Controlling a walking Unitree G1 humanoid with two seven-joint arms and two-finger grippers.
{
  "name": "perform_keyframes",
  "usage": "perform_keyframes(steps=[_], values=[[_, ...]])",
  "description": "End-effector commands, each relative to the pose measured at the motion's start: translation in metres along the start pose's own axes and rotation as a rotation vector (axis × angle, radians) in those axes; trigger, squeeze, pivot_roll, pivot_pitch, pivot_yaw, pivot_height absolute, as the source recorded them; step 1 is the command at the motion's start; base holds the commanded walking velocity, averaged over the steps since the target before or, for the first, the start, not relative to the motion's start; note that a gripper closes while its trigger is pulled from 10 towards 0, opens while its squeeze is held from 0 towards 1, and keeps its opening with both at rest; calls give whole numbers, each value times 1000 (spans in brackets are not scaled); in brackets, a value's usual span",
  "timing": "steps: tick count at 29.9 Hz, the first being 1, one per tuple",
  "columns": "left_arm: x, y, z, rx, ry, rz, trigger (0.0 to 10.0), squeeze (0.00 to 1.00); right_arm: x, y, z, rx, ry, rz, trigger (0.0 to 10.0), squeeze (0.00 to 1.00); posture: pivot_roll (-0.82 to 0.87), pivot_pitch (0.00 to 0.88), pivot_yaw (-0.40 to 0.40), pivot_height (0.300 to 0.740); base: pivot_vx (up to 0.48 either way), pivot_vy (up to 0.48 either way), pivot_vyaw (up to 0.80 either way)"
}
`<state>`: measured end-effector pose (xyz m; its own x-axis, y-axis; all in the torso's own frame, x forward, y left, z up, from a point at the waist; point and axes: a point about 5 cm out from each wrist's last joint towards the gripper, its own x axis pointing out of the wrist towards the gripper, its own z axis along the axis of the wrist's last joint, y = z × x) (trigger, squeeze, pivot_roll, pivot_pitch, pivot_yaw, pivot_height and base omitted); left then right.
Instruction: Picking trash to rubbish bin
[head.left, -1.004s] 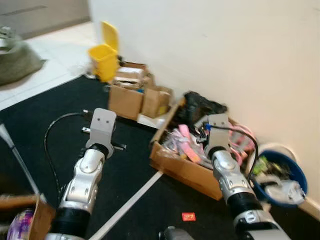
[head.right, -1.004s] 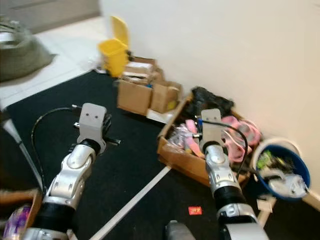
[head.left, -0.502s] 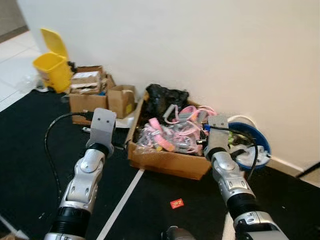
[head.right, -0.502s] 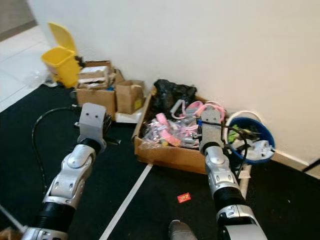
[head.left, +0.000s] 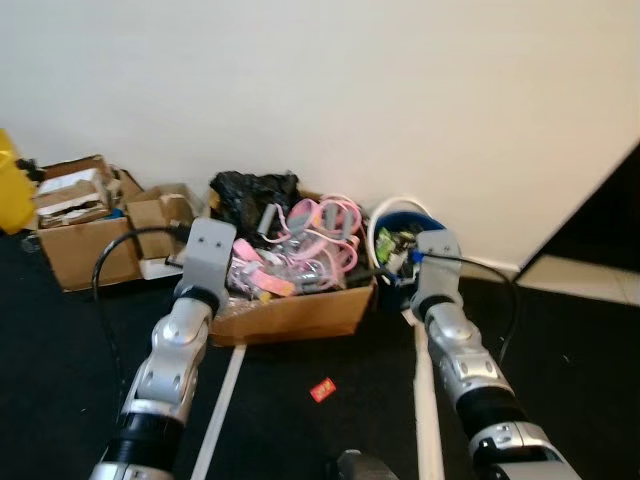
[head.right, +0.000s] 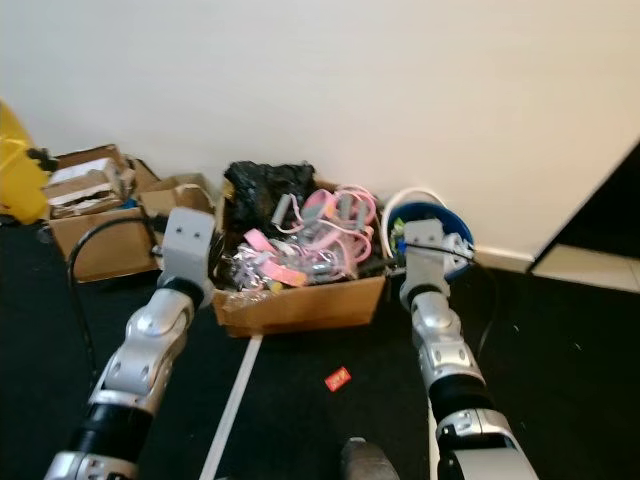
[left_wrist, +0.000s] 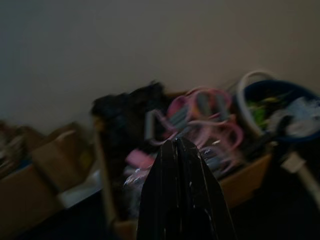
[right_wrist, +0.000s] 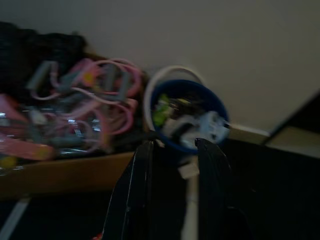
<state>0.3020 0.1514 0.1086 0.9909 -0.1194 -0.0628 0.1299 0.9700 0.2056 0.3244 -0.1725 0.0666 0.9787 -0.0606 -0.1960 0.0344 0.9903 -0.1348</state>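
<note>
A small red scrap of trash lies on the black floor in front of me, between my two raised arms. A blue bucket filled with litter stands against the white wall, just beyond my right arm. A yellow bin stands at the far left edge. My left gripper is shut, empty, and points at a cardboard box of pink items. My right gripper is open with nothing between its fingers and points at the blue bucket.
A large cardboard box of pink items with a black bag sits by the wall. Smaller cardboard boxes stand to its left. White floor lines cross the black floor. Pale tile begins at the right.
The whole picture has shifted left, so the camera has turned right. The bucket and large box now sit ahead, and both arms keep the same raised pose.
</note>
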Motion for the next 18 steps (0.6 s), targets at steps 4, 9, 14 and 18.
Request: perform_keyframes(steps=[4, 9, 14, 18], values=[[-1, 2, -3, 9, 13, 4, 10000, 0, -1, 1, -3, -6, 18, 1, 10000, 0, 56, 31, -25, 740, 0, 0, -800], [-1, 1, -4, 10, 15, 5, 10000, 0, 0, 1, -3, -12, 15, 3, 10000, 0, 53, 21, -29, 740, 0, 0, -800], [-1, 1, -5, 9, 17, 5, 10000, 0, 0, 1, -3, -12, 16, 3, 10000, 0, 51, 15, -31, 740, 0, 0, -800], [-1, 0, -5, 9, 16, 6, 10000, 0, 0, 0, -5, -2, 35, 4, 10000, 0, 50, 11, -33, 740, 0, 0, -800]])
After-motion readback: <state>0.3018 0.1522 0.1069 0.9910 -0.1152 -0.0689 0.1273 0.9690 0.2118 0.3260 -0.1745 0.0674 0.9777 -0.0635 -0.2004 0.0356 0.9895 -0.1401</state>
